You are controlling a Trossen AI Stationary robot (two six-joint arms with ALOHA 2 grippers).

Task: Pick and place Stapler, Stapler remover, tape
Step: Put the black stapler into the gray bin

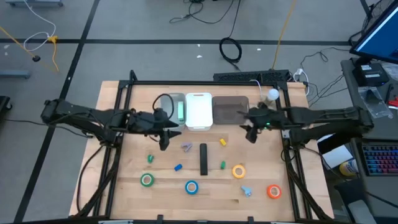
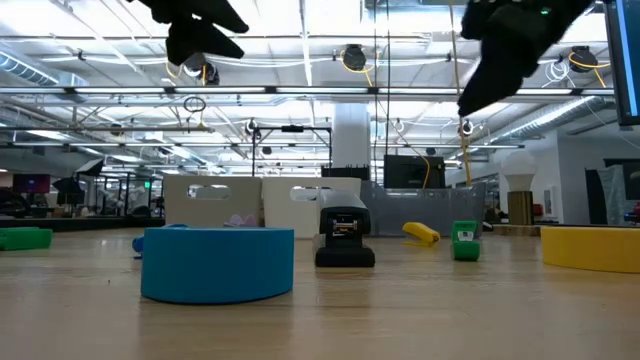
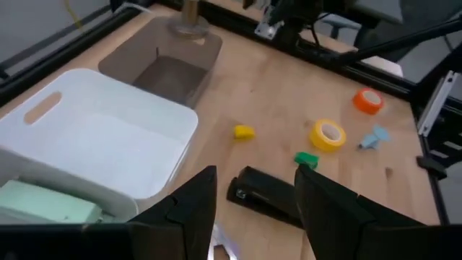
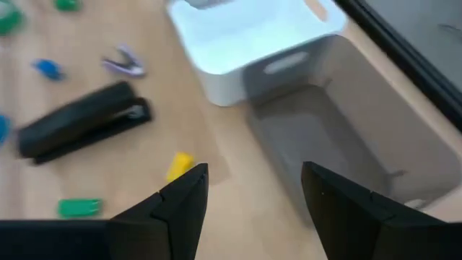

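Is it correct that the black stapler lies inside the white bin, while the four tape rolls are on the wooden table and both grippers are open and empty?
Not quite. In the high view the black stapler lies on the wooden table, in front of the white bin, not inside it. The rest holds: the four tape rolls are on the table, and the left gripper and right gripper are open and empty.

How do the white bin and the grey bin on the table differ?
Colour: the white bin is opaque white; the grey bin is smoky and see-through. Place: the white bin stands in the middle of the row, the grey bin on its right, nearer the right arm. Nearest hand: the left hand hangs by the white bin, the right hand by the grey one. Both are upright, open-topped, and look empty, with a slot handle.
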